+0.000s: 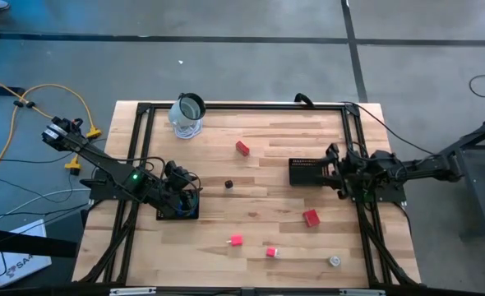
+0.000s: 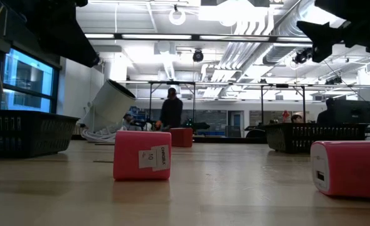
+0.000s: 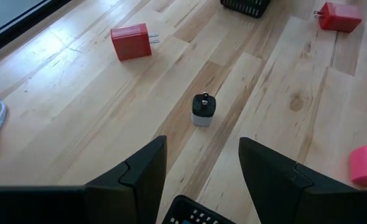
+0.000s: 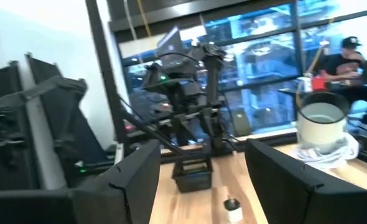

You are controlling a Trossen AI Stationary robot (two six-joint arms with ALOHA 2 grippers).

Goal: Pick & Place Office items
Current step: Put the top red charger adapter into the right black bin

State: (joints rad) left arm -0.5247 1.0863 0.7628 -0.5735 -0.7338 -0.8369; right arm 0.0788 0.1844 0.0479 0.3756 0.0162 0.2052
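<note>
Small office items lie scattered on the wooden table: a red block (image 1: pixel 242 148), a dark cube (image 1: pixel 228 184), a second red block (image 1: pixel 310 217), two pink blocks (image 1: pixel 236 240) (image 1: pixel 271 252) and a whitish round piece (image 1: pixel 334 261). No blue block shows. My left gripper (image 1: pixel 185 181) hovers open above a black mesh tray (image 1: pixel 177 210) at the table's left. In its wrist view, the dark cube (image 3: pixel 203 109) stands ahead of the open left gripper (image 3: pixel 202 146). My right gripper (image 1: pixel 334 168) is open (image 4: pixel 202 149) over the right end of the other mesh tray (image 1: pixel 307 171).
A whitish container (image 1: pixel 187 115) with a white cord around its foot stands near the far edge. Black rails (image 1: pixel 242 105) frame the table. In the low view, a pink block (image 2: pixel 142 155) and another (image 2: pixel 351 168) lie close to the near edge. People sit in the room beyond.
</note>
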